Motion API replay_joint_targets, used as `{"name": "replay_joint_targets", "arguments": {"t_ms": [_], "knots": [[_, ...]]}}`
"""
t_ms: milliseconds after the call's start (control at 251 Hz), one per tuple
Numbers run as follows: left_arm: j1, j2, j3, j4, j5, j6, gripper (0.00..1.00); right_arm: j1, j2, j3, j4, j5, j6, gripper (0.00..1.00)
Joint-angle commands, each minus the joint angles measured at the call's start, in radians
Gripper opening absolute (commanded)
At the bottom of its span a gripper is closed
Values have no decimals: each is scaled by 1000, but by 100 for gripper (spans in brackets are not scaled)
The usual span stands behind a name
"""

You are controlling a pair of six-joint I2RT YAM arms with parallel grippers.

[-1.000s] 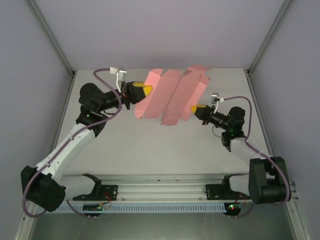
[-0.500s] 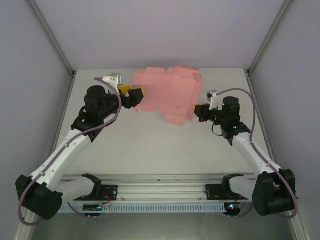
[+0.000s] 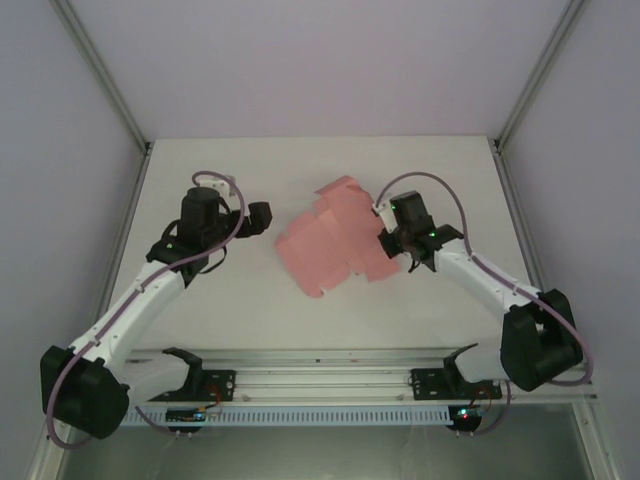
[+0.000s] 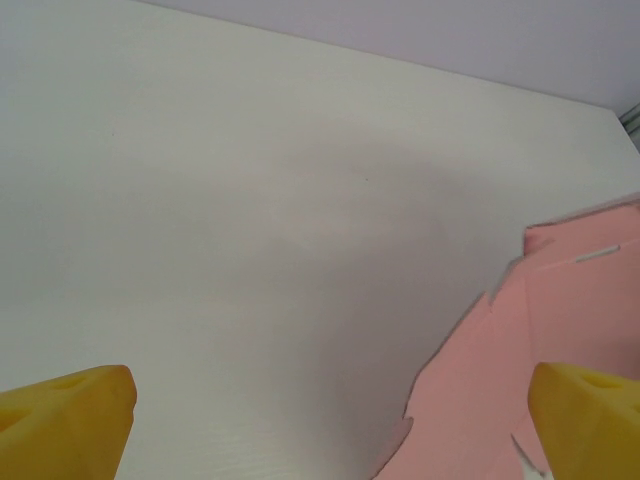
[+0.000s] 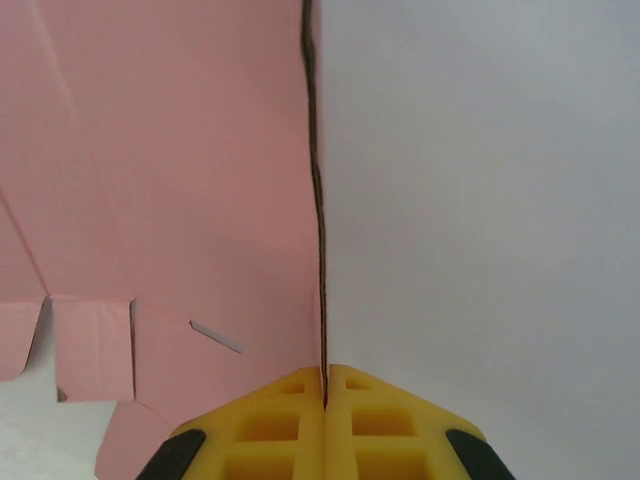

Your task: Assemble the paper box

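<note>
- The paper box is not a box yet. It is an unfolded pink die-cut sheet spread about the middle of the white table, with stepped flaps all along its outline.
- The right gripper sits at the sheet's 3 o'clock edge and is clenched on the card.
- In the right wrist view, its two yellow pads meet at 6 o'clock with the card's edge pinched between them. That edge runs as a thin dark line straight up to 12 o'clock.
- In that same view, pink card covers the whole 9 o'clock side, and a small slit is cut into it near 8 o'clock.
- The left gripper stands off the sheet's 9 o'clock side, near it but apart, with a strip of bare table between them.
- It has let go, with its jaws spread wide and nothing in them. In the left wrist view, the yellow fingertips sit low at 8 o'clock and 4 o'clock with table and part of the pink sheet between them.
- In the left wrist view, the pink sheet comes in around 4 o'clock, just beside the fingertip on that side.
- From where I stand I cannot tell whether the pinched edge is lifted off the table or lying on it.
</note>
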Motion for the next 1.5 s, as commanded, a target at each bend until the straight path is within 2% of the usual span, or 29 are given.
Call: {"name": "replay_joint_targets", "arguments": {"t_ms": [0, 84, 168, 251, 399, 718, 886, 990, 1126, 1273, 1413, 1497], "knots": [[10, 36, 51, -6, 56, 8, 100, 49, 40, 55, 48, 226, -222, 0], [13, 67, 73, 4, 92, 13, 100, 94, 65, 57, 144, 265, -338, 0], [16, 99, 102, 13, 125, 12, 100, 149, 87, 18, 333, 318, -499, 0], [18, 134, 133, 22, 156, 16, 100, 196, 119, 6, 423, 321, -605, 0], [20, 211, 186, 36, 212, 31, 100, 230, 172, 20, 486, 294, -678, 0], [12, 419, 310, -49, 272, 197, 100, 252, 210, 48, 462, 260, -665, 0], [8, 503, 343, -84, 260, 235, 100, 251, 202, 74, 381, 212, -598, 0], [-11, 535, 345, -60, 292, 259, 100, 248, 206, 86, 365, 200, -585, 0], [-70, 565, 361, -52, 199, 295, 100, 249, 219, 118, 316, 189, -506, 0], [-117, 575, 346, -1, 74, 264, 100, 232, 209, 144, 267, 144, -389, 0], [-118, 549, 277, 138, 95, 168, 100, 222, 195, 141, 243, 90, -327, 0], [-111, 513, 265, 140, 85, 146, 100, 220, 196, 131, 242, 132, -327, 0]]}}
